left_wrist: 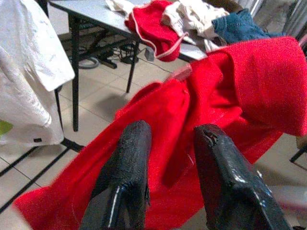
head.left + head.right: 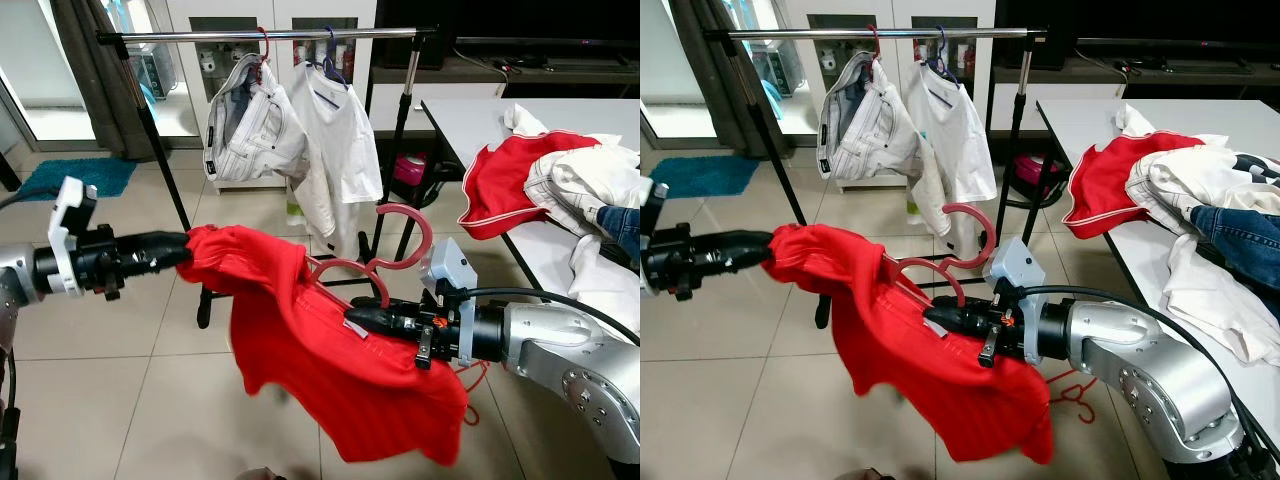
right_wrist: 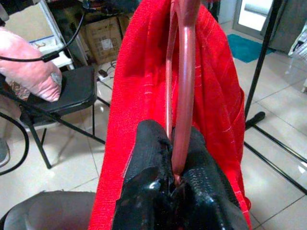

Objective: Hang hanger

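A red shirt (image 2: 320, 350) hangs in the air between my two arms, draped over a pink hanger (image 2: 345, 268) whose hook (image 2: 412, 232) curls upward. My left gripper (image 2: 183, 250) is open at the shirt's shoulder and does not hold it; in the left wrist view the red cloth (image 1: 201, 96) lies past its two fingers (image 1: 127, 163). My right gripper (image 2: 352, 318) is shut on the hanger's bar, seen close up in the right wrist view as the pink bar (image 3: 184, 72) running out of the gripper (image 3: 172, 136). The clothes rail (image 2: 270, 35) stands behind, above both grippers.
White shorts (image 2: 250, 125) and a white t-shirt (image 2: 335, 140) hang on the rail. A table (image 2: 470, 115) at right holds a clothes pile (image 2: 560, 180). A red hanger (image 2: 1070, 392) lies on the floor. A pink cushion (image 3: 29, 62) and a black chair (image 3: 72, 91) are nearby.
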Controlling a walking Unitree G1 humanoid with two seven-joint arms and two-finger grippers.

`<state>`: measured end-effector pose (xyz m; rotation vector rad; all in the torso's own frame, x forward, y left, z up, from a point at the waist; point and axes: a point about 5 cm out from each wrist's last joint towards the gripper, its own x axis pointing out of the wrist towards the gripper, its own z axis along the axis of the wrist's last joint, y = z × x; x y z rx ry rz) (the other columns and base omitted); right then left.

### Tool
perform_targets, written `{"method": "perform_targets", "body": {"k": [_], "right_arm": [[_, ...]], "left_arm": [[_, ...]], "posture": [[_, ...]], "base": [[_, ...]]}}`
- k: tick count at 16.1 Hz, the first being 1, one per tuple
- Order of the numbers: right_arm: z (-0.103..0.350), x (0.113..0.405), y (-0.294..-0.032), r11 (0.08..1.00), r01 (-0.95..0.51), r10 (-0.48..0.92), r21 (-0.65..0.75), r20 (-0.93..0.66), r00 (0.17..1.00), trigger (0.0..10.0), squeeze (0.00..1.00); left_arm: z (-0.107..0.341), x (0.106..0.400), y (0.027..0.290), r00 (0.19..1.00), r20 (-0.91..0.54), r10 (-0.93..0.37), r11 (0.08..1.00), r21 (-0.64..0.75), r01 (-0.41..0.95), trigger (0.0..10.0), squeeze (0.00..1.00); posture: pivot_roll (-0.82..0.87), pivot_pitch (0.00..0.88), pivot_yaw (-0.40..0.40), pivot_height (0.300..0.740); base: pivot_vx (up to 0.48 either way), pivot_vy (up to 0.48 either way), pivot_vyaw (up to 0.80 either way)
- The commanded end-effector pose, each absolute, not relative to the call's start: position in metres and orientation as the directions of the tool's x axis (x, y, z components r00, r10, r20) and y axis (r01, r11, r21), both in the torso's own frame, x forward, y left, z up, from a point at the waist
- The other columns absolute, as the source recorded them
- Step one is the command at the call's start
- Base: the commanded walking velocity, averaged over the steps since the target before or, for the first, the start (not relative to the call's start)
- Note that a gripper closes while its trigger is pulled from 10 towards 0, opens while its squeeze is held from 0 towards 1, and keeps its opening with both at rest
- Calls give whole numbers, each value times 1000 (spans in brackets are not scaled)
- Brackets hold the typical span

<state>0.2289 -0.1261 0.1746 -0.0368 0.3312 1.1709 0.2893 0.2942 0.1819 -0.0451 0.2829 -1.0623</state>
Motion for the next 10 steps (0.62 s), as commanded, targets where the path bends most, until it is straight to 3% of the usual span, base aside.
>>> {"method": "perform_targets", "body": {"k": [1,2,4,10], "right_arm": [[179,231,-126,391,-912,902,123,-249,352,10000,0],[179,231,-126,390,-913,902,123,-250,352,10000,0],[180,231,-127,391,-912,902,122,-250,353,10000,0],[179,231,-127,395,-910,899,122,-253,357,10000,0]], "left_arm": [[184,289,292,440,-234,-867,479,-149,865,10000,0],[182,290,291,445,-236,-864,485,-148,862,8118,0],[182,294,290,479,-215,-851,512,-134,849,0,0],[183,295,289,481,-204,-853,511,-138,848,0,0]], "posture": [[-100,0,27,740],[-102,0,26,740],[-103,0,28,740],[-104,0,31,740]], "base": [[0,0,0],[0,0,0],[0,0,0],[0,0,0]]}}
